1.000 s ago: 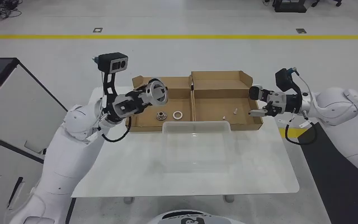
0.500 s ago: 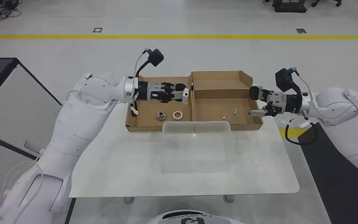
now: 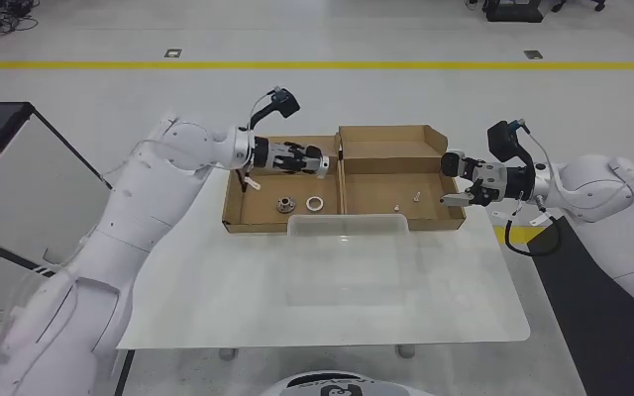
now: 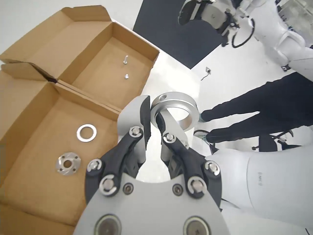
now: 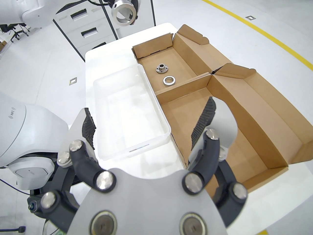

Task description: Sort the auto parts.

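**Left claw:** The left claw [image 3: 315, 164] is closed on a metal collar ring [image 4: 182, 97], pinching the ring's wall with one finger inside the bore and one outside. In the top view it hangs over the left cardboard box [image 3: 260, 214], towards that box's 1 o'clock corner. The ring is carried in the air, well apart from the box floor.

**Right claw:** The right claw [image 3: 448, 181] is spread wide and holds nothing. It sits at the 3 o'clock end of the right cardboard box [image 3: 376, 193].

**Layout:** The two boxes stand side by side, touching, along the 12 o'clock edge of the worktop [image 3: 446, 297]. A clear plastic tray [image 3: 347, 220] lies just beside them on their 6 o'clock side, at mid-worktop.

**Sorted so far:**
- The left box holds a flanged hub [image 3: 285, 206] and a flat washer [image 3: 314, 203], near each other but apart.
- The right box holds two small bolts [image 3: 417, 196], also apart.
- No parts can be made out in the tray.

**Assessment:** The sort appears nearly complete, with round parts going to the left box and fasteners to the right. The one item outstanding is the carried collar ring. It needs lowering and releasing among the round parts, and there is bare box floor available at 9 o'clock of the hub.
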Tool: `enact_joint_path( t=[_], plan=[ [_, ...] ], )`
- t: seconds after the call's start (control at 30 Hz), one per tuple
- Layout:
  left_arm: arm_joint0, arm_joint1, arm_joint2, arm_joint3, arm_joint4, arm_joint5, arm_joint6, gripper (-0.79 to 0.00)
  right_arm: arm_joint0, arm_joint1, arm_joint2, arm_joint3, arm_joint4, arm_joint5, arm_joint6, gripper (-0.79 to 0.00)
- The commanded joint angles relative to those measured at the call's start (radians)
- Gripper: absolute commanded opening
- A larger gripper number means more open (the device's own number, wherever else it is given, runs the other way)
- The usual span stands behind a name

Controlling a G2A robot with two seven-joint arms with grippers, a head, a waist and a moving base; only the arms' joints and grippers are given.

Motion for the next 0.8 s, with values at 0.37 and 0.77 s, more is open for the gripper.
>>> enact_joint_path(
  t=[0.37, 0.77],
  plan=[
    [-0.164, -0.083, 0.185, 0.329, 0.305, -0.037, 0.061, -0.785, 0.000, 0.000, 0.000, 0.000, 0.000, 0.000, 0.000, 0.000],
    [-0.214, -0.148, 0.314, 0.513, 0.577, -0.046, 0.119, -0.785, 0.000, 0.000, 0.000, 0.000, 0.000, 0.000, 0.000, 0.000]
  ],
)
